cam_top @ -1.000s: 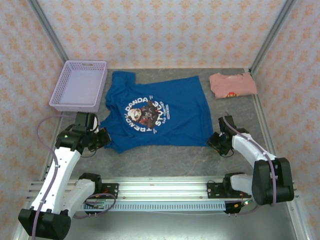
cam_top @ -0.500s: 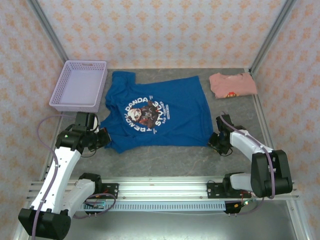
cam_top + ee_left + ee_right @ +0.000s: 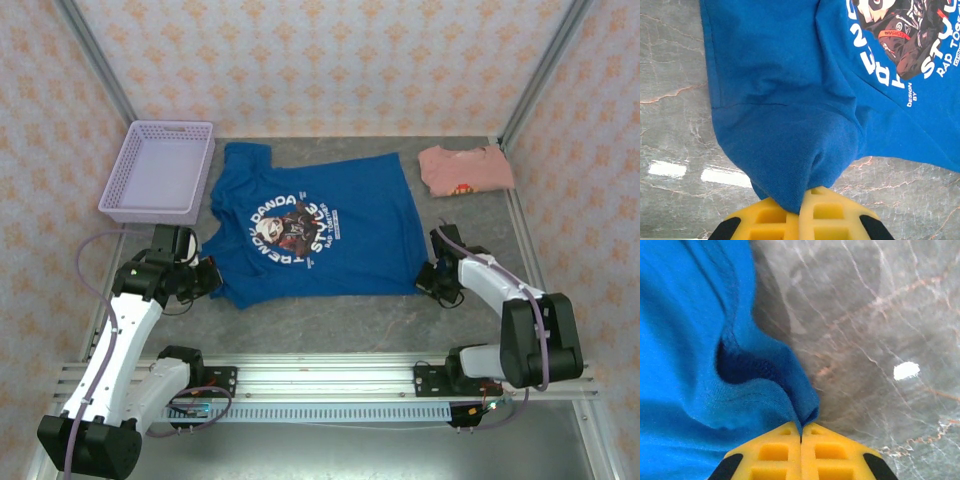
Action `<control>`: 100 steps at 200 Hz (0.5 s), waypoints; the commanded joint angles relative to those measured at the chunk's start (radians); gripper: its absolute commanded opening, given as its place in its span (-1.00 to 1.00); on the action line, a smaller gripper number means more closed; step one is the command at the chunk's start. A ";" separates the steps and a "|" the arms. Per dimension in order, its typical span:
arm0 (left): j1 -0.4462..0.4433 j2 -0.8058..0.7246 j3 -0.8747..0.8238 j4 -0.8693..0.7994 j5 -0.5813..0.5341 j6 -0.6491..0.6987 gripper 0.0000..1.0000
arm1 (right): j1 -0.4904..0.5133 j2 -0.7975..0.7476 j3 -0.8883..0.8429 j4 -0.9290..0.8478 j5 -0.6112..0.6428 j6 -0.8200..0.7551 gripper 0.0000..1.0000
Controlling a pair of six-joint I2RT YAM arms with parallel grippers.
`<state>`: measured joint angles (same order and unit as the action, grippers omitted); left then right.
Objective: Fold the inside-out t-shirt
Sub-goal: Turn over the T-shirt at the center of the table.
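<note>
The blue t-shirt [image 3: 315,230] lies spread flat over the middle of the grey marbled surface [image 3: 330,320]. Its white-and-orange printed graphic [image 3: 295,228] faces up, turned sideways to the near edge. One sleeve reaches toward the far-left corner, just beside a lavender basket [image 3: 160,170] that sits along the left edge. A smaller salmon-pink shirt [image 3: 465,168] lies folded in the far-right corner, apart from the blue one.

The left claw [image 3: 210,277] is raised at the shirt's near-left corner, toward the left edge of the surface. From the left wrist, its yellow pads [image 3: 770,222] are closed together with a bunched lump of blue cloth [image 3: 790,165] squeezed between them. A seam line runs across the fabric just above the pinch, and part of the print shows at the upper right. Marbled stone [image 3: 670,75] is bare to the left of the cloth.

The right claw [image 3: 428,280] is down at the shirt's near-right corner, toward the right edge. From the right wrist, its pads [image 3: 770,455] meet with no gap, and the rolled hem edge [image 3: 800,405] is caught in the seam between them — a small fold of cloth lifts into a dark pocket just behind the grip. Bare surface [image 3: 880,315] lies to the right of the hem.
</note>
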<state>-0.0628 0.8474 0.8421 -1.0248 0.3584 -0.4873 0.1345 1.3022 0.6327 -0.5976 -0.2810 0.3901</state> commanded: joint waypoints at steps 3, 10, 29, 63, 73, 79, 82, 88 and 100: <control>0.011 -0.049 0.016 0.022 -0.048 0.026 -1.00 | 0.005 -0.112 0.037 0.036 0.007 -0.044 -1.00; 0.011 -0.065 0.029 0.028 -0.070 0.026 -1.00 | 0.005 -0.173 0.049 0.040 -0.009 -0.044 -1.00; 0.011 -0.106 0.114 0.051 -0.157 0.025 -1.00 | 0.005 -0.261 0.115 0.055 -0.037 -0.025 -1.00; 0.011 -0.122 0.345 0.154 -0.314 0.016 -1.00 | 0.005 -0.288 0.345 0.034 -0.016 -0.025 -1.00; 0.011 -0.115 0.430 0.172 -0.358 0.034 -1.00 | 0.005 -0.287 0.425 0.013 -0.004 -0.041 -1.00; 0.011 -0.109 0.486 0.179 -0.373 0.051 -1.00 | 0.005 -0.288 0.475 -0.002 0.005 -0.048 -1.00; 0.011 -0.105 0.514 0.178 -0.381 0.060 -1.00 | 0.005 -0.290 0.500 -0.013 0.010 -0.056 -1.00; 0.011 -0.096 0.581 0.172 -0.399 0.077 -1.00 | 0.005 -0.291 0.557 -0.037 0.020 -0.070 -1.00; 0.011 -0.080 0.714 0.150 -0.423 0.111 -1.00 | 0.004 -0.303 0.672 -0.085 0.040 -0.092 -1.00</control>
<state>-0.0628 0.7601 1.3445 -0.9234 0.0738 -0.4576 0.1349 1.0309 1.1244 -0.5980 -0.3031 0.3527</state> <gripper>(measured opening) 0.043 0.046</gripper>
